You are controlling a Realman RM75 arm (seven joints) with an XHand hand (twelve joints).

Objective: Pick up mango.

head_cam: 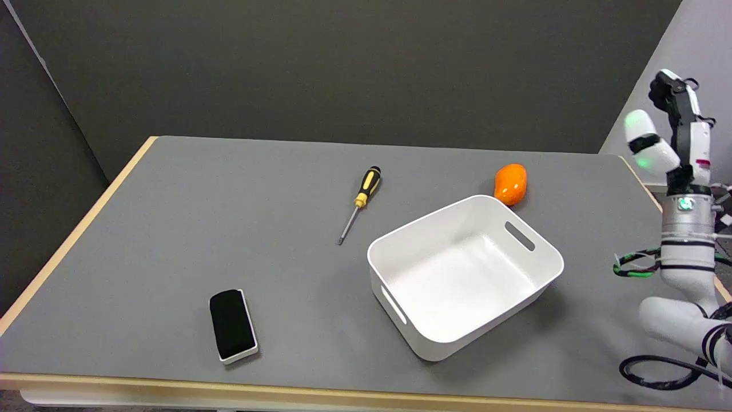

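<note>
Writing: none that I can read on any object from my seat; a small red mark on the hand's white casing is too small to make out.
Table (171, 229): grey top with a pale wooden edge, its near side running along the bottom of my view.
Eraser (232, 325): black pad on a white base, lying flat near the front left, well apart from everything else.
Screwdriver (358, 202): black-and-yellow handle pointing away from me, thin shaft pointing toward the near side; I cannot make out the tip type.
Bin (549, 260): white, open-topped, with slot handles, sitting at an angle right of centre; I see nothing inside it.
Mango (510, 183): orange and glossy, on the table just behind the bin's far corner; its lower edge just meets the bin rim in my view.
Right hand (669, 134): raised in the air at the far right edge, well apart from the mango, holding nothing; fingers seen side-on and bunched, so I cannot tell how wide they are.
</note>
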